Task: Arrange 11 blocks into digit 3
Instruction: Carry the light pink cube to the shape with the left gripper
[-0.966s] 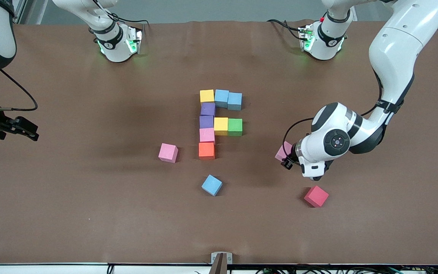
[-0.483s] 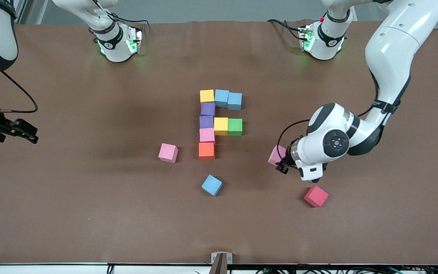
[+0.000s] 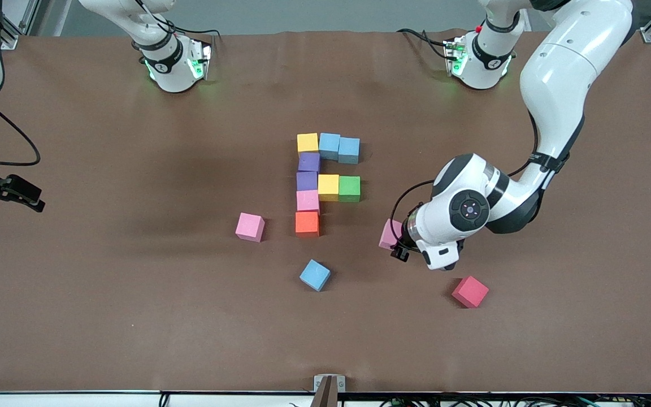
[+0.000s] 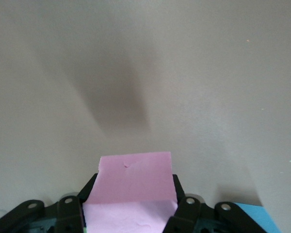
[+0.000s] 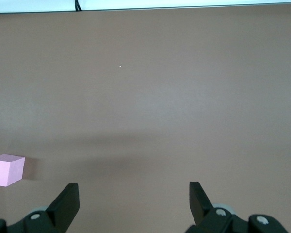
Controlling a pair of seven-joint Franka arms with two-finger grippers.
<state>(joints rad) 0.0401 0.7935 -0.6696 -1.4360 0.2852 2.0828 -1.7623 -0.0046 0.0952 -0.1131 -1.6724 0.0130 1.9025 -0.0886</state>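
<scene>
Front view. Brown surface [image 3: 133, 316]. Partial digit 3 [image 3: 328, 182] at centre: top bar of yellow block [image 3: 307, 142] and two blue blocks [image 3: 339, 147]; spine going nearer the camera of two purple blocks [image 3: 308, 171], a pink one [image 3: 307, 200] and an orange one [image 3: 307, 223]; middle bar of yellow [image 3: 328, 187] and green [image 3: 350, 188]. All touch their neighbours.

Loose on the surface: pink block [image 3: 250, 226] beside the orange one, toward the right arm's end; tilted blue block [image 3: 315, 275] nearer the camera than the orange one; red block [image 3: 470, 291] toward the left arm's end.

Left gripper [image 3: 400, 244] is up over bare surface between the figure and the red block, with a pink cube [image 3: 388, 233] showing at its tip. Right gripper [image 3: 14, 192] sits at the surface's edge at the right arm's end, well apart from all blocks; that arm waits.

Left wrist view. The pink cube [image 4: 134, 187] sits squarely between the two fingers [image 4: 184, 208], both pressed against its sides: clamped, lifted, its shadow on the surface below. A blue corner [image 4: 254, 217] shows under the gripper [image 4: 131, 213].

Right wrist view. Fingers [image 5: 68, 201] spread wide, nothing between them, bare surface under the gripper [image 5: 133, 204]. The loose pink block [image 5: 7, 170] lies well off from them.
</scene>
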